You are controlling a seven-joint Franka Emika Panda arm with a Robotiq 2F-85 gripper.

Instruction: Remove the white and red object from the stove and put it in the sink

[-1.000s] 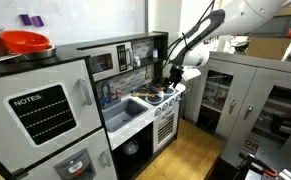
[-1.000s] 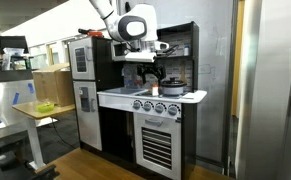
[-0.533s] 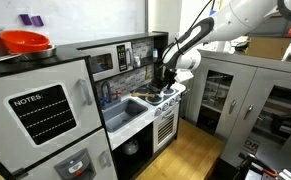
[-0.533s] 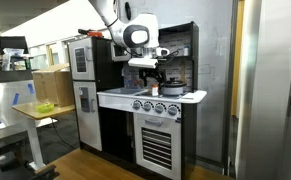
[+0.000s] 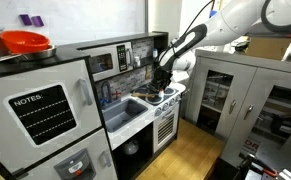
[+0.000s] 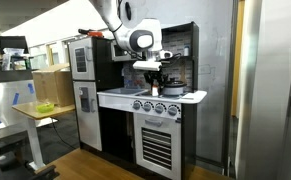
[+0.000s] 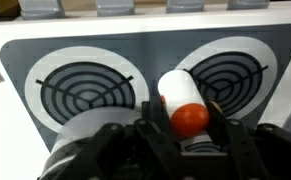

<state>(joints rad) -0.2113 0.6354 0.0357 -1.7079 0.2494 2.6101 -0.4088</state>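
The white and red object (image 7: 179, 96), a white cylinder with a red ball at its near end, stands upright on the grey stove (image 7: 145, 48) top between two dark round burners. My gripper (image 7: 182, 112) is low over it, jaws partly closed and flanking the red end, with narrow gaps still showing on both sides. In both exterior views the gripper (image 5: 163, 84) (image 6: 155, 84) hangs just above the cooktop. The sink (image 5: 128, 108) is the pale basin in the counter beside the stove, seen in an exterior view.
A dark-windowed microwave (image 5: 105, 60) sits behind the sink. A dark pot (image 6: 173, 90) stands on the stove's far side. A toy fridge (image 5: 45, 120) carries a red bowl (image 5: 25, 42) on top. Metal cabinets (image 5: 245, 95) stand beside the kitchen.
The arm has come down toward the cooktop and the jaws have narrowed from wide open around the object's red end.
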